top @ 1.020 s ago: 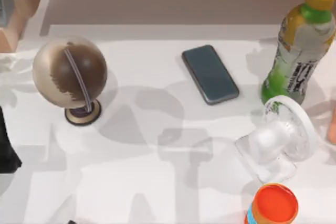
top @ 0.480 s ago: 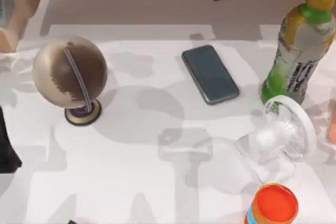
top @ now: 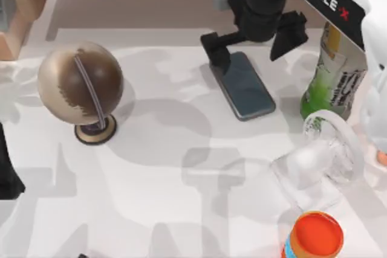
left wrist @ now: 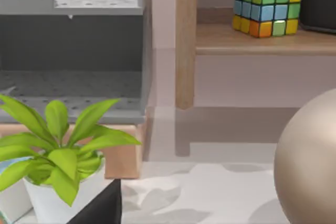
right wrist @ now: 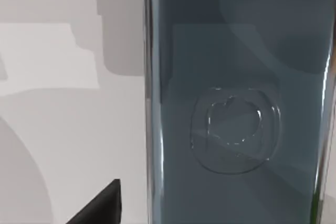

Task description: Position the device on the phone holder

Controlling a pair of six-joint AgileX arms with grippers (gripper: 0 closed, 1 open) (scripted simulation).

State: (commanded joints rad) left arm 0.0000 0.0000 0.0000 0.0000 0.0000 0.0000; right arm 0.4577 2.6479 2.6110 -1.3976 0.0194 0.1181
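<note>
Right gripper (top: 253, 39) above far end of smartphone (top: 243, 86), jaws spread wide, one finger at each side, nothing held. Phone flat on table (top: 169, 167), near-centre, apart from clear phone holder (top: 320, 161) at right. Best to centre over long edges, descend square, close on the sides. Left arm parked at left edge.

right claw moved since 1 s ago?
Yes. The right claw has come in from the top view's far edge and now hangs open over the far end of the phone, left of the green bottle.
</note>
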